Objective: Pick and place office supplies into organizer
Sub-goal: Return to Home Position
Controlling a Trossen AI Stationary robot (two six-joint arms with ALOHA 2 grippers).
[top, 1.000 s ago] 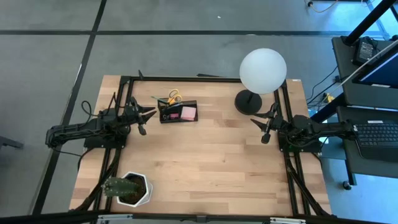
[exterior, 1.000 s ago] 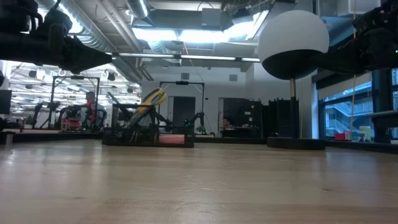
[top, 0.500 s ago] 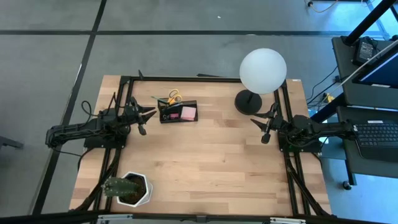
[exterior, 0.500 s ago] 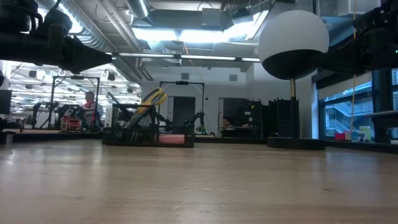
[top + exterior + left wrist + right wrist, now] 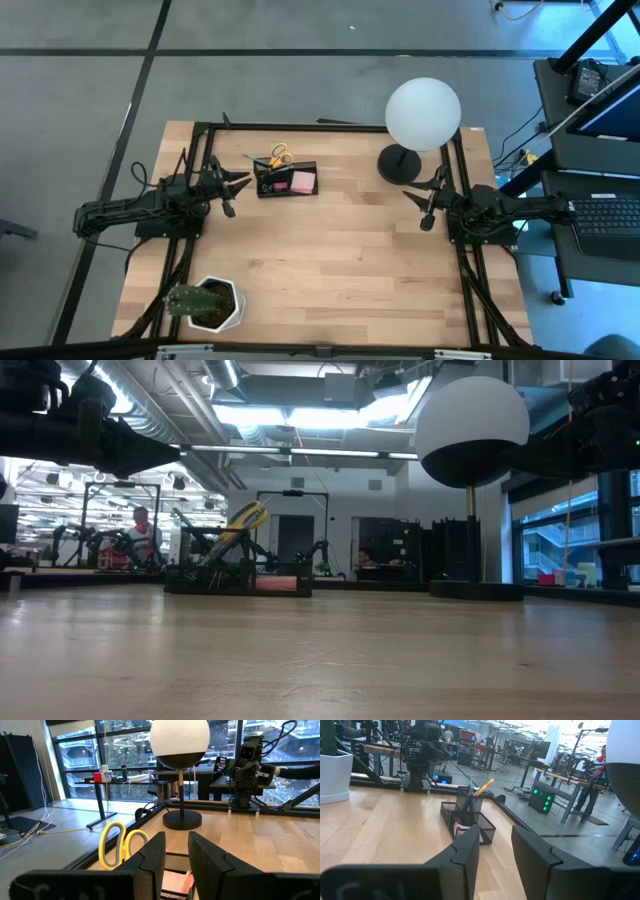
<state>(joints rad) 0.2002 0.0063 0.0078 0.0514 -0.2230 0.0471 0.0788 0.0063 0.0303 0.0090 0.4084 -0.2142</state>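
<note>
From above, the table [image 5: 330, 260] lies bare across its middle; the organizer [image 5: 287, 182], scissors [image 5: 278, 157] standing in it, sits by the far edge. Left wrist view: left gripper [image 5: 176, 840] just beside it, narrowly parted, empty. Right wrist view: right gripper [image 5: 495, 838] at the right edge, likewise

Even overhead light on the table [image 5: 330, 250], shadows soft and faint. Low view: ceiling lights [image 5: 290, 415] glare, arms read as dark shapes. Ahead of left claw [image 5: 176, 838], bright windows [image 5: 125, 750] backlight the lamp [image 5: 180, 740]. Ahead of right claw [image 5: 495, 834], evenly lit.
</note>
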